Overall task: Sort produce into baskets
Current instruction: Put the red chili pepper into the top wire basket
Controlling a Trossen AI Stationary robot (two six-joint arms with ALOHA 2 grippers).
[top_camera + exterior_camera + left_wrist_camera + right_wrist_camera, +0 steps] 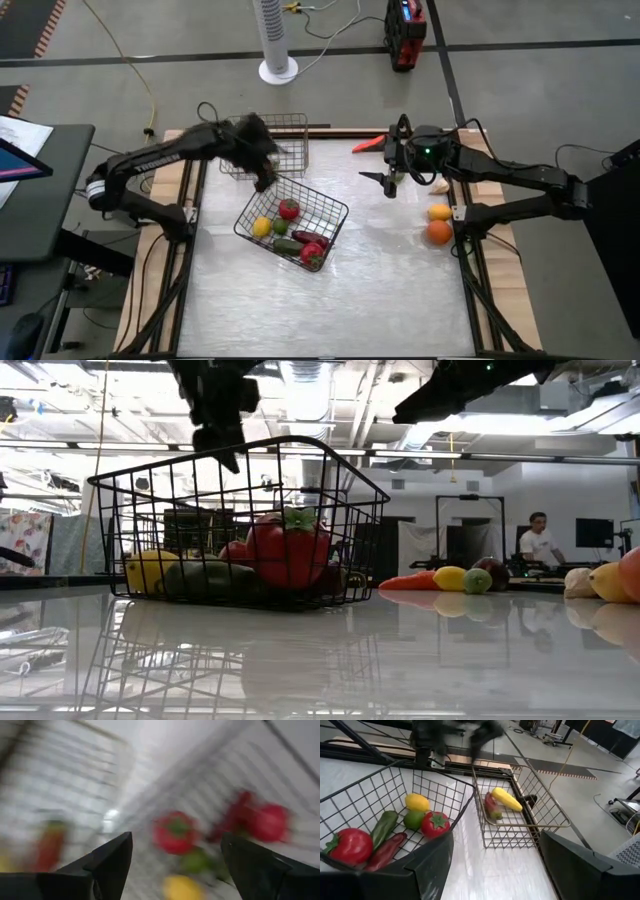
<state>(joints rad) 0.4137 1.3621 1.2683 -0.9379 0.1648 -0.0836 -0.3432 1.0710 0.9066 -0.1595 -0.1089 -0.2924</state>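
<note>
The dark wire basket [325,203] stands on the table's middle and holds a red tomato [288,209], a yellow lemon [262,227], a green fruit [281,227] and red peppers [312,250]. The lighter wire basket [292,130] stands behind it with a yellow long piece [506,798] and a red-green piece [491,806] inside. My left gripper [265,182] is open and empty above the dark basket's far corner; its wrist view [177,837] looks down into that basket. My right gripper [385,182] is open and empty at the back right, facing both baskets.
Loose produce lies at the right: an orange [438,233], a yellow fruit [439,211], a pale piece [440,185] and an orange-red long piece [368,145] at the far edge. A person [540,542] sits in the room beyond. The table's near half is bare.
</note>
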